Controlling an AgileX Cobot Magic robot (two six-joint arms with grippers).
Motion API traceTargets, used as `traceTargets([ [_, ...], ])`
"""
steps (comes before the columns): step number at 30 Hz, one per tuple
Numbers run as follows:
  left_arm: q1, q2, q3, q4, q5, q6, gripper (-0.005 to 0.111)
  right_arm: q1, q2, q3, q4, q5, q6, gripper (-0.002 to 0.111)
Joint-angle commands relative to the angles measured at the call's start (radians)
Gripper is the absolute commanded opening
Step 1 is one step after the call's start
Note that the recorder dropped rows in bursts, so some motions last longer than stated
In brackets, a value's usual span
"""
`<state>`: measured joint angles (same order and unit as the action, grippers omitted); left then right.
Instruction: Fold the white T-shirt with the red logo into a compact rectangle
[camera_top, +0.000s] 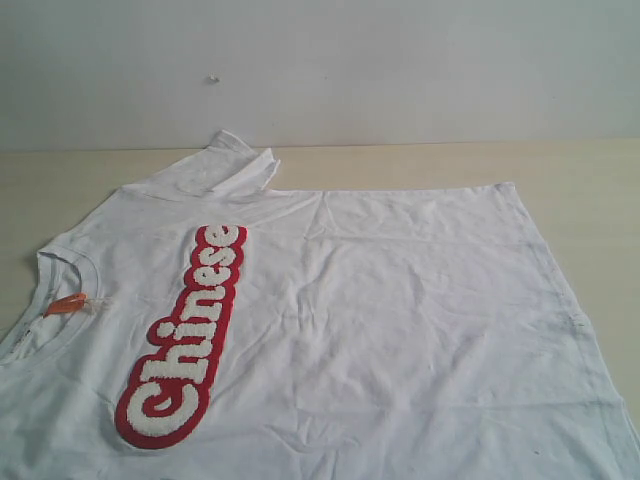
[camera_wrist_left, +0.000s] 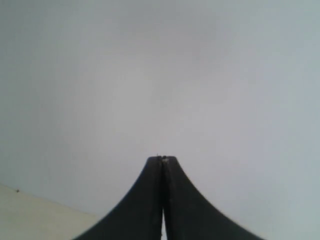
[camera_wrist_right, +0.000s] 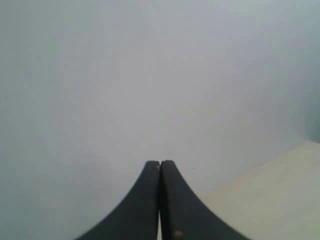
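Note:
The white T-shirt (camera_top: 400, 320) lies spread flat on the table in the exterior view, neck to the left and hem to the right. Its red logo (camera_top: 183, 335) runs as a long strip down the chest, reading "Chinese". An orange neck tag (camera_top: 66, 304) shows inside the ribbed collar. The far sleeve (camera_top: 222, 165) is bunched toward the wall. Neither arm appears in the exterior view. My left gripper (camera_wrist_left: 162, 159) is shut with nothing between its black fingers, facing the pale wall. My right gripper (camera_wrist_right: 160, 163) is shut and empty too, also facing the wall.
The beige table (camera_top: 580, 190) reaches back to a plain pale wall (camera_top: 400, 70). A strip of table shows in the left wrist view (camera_wrist_left: 35, 215) and in the right wrist view (camera_wrist_right: 270, 200). The shirt runs past the lower edge of the exterior view.

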<state>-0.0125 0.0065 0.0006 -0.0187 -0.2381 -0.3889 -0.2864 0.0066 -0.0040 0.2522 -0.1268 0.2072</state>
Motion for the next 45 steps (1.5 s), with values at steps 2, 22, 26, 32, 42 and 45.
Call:
traceTargets([
  [2,0.002,-0.007,-0.001,-0.007,-0.041,-0.130,0.000,-0.007,-0.007,0.004,0.010,-0.034,0.023,0.000],
  [22,-0.079,0.624,-0.736,0.336,0.199,-0.131,0.000,0.082,0.296,-0.541,-0.027,0.109,-0.374,0.000],
  [26,-0.191,0.839,-0.938,0.454,0.416,-0.008,0.000,0.187,0.525,-0.739,-0.027,0.319,-0.532,0.000],
  [32,-0.321,1.011,-1.004,0.398,0.593,0.501,0.000,0.285,0.842,-0.931,-0.054,0.601,-0.810,0.000],
  [42,-0.330,1.272,-1.004,0.090,1.135,1.414,0.000,0.297,1.239,-1.049,0.108,1.163,-1.563,0.000],
  [45,-0.330,1.294,-1.004,0.067,1.169,1.448,0.000,0.305,1.299,-1.049,0.135,1.214,-1.570,0.000],
])
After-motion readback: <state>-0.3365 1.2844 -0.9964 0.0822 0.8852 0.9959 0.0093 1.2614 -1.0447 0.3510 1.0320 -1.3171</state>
